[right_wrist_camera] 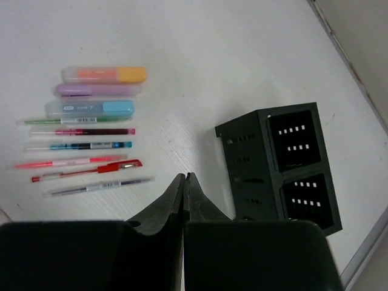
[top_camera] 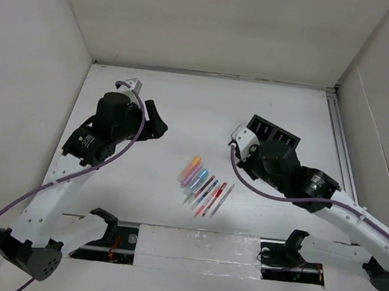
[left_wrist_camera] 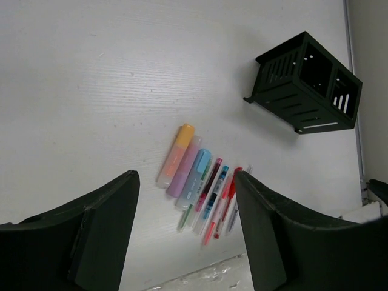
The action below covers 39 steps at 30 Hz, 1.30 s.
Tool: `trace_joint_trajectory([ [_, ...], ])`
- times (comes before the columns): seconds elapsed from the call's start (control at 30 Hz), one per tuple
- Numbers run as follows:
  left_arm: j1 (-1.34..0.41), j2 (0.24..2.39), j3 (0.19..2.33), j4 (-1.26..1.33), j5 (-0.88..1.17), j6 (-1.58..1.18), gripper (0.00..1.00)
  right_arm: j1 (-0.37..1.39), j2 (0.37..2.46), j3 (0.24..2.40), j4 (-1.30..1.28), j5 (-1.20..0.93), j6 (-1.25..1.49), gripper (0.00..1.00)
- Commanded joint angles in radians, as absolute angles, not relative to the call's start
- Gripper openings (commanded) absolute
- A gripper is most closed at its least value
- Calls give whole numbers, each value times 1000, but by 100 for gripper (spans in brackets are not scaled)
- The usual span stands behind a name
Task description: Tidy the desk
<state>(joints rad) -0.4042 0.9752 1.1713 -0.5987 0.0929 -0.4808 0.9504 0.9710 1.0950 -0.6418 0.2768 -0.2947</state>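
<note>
The white desk point(top_camera: 184, 109) holds a neat row of three highlighters and several pens point(top_camera: 204, 186) at its middle. In the left wrist view the orange highlighter point(left_wrist_camera: 177, 153), purple highlighter point(left_wrist_camera: 187, 167) and blue highlighter point(left_wrist_camera: 197, 176) lie side by side, with thin pens point(left_wrist_camera: 221, 197) beside them. My left gripper point(top_camera: 156, 126) hangs above the desk to the left of the row, open and empty point(left_wrist_camera: 185, 177). My right gripper point(top_camera: 243, 161) is shut and empty point(right_wrist_camera: 185, 176), between the pens point(right_wrist_camera: 85, 157) and the black organizer.
A black two-compartment organizer box point(top_camera: 274, 135) stands at the back right, both compartments looking empty point(right_wrist_camera: 297, 167); it also shows in the left wrist view point(left_wrist_camera: 303, 85). A metal rail point(top_camera: 340, 144) runs along the desk's right edge. White panels wall the desk.
</note>
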Motion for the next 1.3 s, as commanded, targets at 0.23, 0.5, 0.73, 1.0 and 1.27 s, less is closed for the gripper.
trace_joint_trajectory([
  [0.23, -407, 908, 1115, -483, 187, -494, 32, 965, 1069, 943, -535, 278, -109, 24],
  [0.5, -407, 848, 1020, -469, 202, -469, 0, 965, 1252, 931, -453, 321, 79, 0],
  [0.73, -407, 818, 953, -469, 267, -442, 35, 974, 1364, 928, -535, 400, 310, 36],
  [1.0, -465, 799, 922, -449, 267, -453, 36, 974, 1350, 796, -480, 368, 465, 54],
  [1.27, -474, 824, 913, -430, 294, -451, 37, 963, 1401, 795, -414, 347, 550, 55],
])
